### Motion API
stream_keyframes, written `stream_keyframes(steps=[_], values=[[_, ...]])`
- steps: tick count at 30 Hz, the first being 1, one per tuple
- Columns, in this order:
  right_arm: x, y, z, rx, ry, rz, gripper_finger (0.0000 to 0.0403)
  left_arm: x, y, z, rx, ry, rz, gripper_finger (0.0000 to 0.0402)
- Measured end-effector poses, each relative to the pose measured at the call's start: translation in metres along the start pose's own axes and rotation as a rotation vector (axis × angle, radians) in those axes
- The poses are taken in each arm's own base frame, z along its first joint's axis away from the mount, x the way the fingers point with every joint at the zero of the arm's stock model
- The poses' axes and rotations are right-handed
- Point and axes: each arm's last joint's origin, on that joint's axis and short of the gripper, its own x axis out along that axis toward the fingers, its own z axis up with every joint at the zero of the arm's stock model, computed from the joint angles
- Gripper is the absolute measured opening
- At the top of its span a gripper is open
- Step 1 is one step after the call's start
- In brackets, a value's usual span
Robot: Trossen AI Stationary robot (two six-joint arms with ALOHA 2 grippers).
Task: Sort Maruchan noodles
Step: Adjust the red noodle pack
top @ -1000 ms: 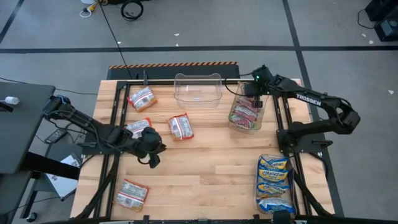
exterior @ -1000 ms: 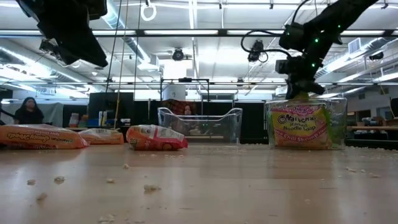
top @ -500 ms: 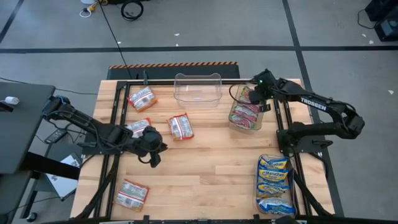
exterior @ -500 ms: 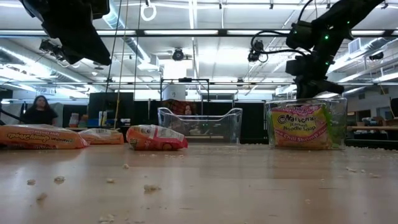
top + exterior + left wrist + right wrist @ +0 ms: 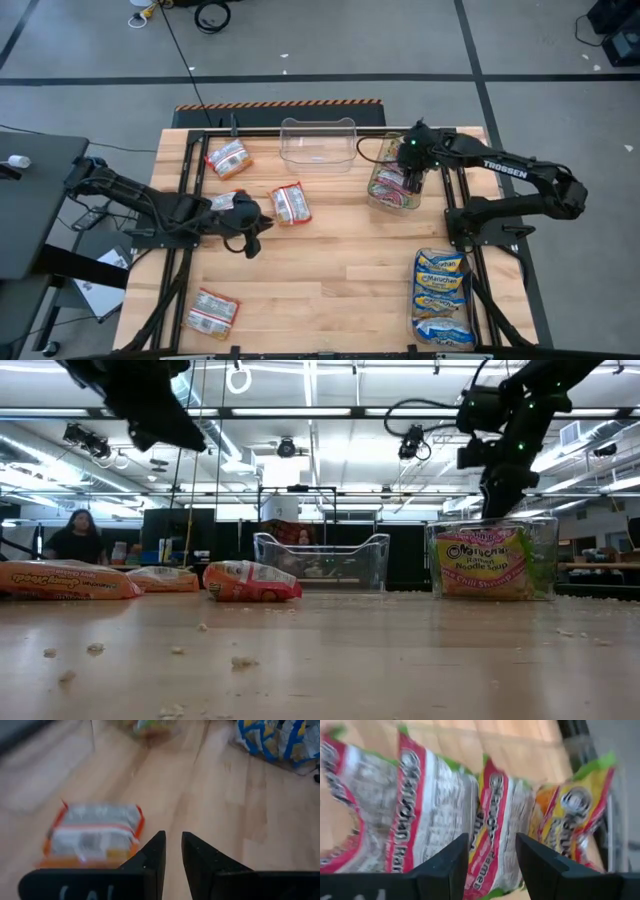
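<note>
**Right gripper over the filled bin**

High view: right gripper (image 5: 411, 172), fingers parted and empty, hangs above the clear bin (image 5: 385, 198) of red-and-green packets (image 5: 397, 186); an empty bin (image 5: 318, 143) beside.

Left wrist view: left gripper (image 5: 172, 851), narrow gap, empty, orange-edged packet (image 5: 95, 835) just beside.

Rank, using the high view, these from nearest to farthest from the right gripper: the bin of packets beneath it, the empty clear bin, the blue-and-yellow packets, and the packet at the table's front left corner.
From the right gripper:
1. Bin of packets, directly under it.
2. Empty clear bin, beside it toward the table's middle, at the back edge.
3. Blue-and-yellow packets, along the right side, toward the front.
4. Front-left packet, across the table.
</note>
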Motion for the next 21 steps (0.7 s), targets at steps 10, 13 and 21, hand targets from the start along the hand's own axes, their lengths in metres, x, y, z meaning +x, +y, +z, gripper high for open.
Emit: stream_keyframes(steps=[10, 13, 21], values=[[0.023, 0.003, -0.014, 0.036, 0.12, -0.028, 0.0163, 0.007, 0.012, 0.023, 0.186, -0.153, 0.043, 0.0066], [0.028, 0.004, -0.009, 0.043, 0.081, 0.015, 0.0163, 0.009, 0.014, 0.026, 0.231, -0.166, 0.058, 0.0066], [0.05, 0.001, 0.003, 0.026, 0.072, -0.053, 0.0143, 0.01, 0.016, 0.027, 0.268, -0.167, 0.071, 0.0066]])
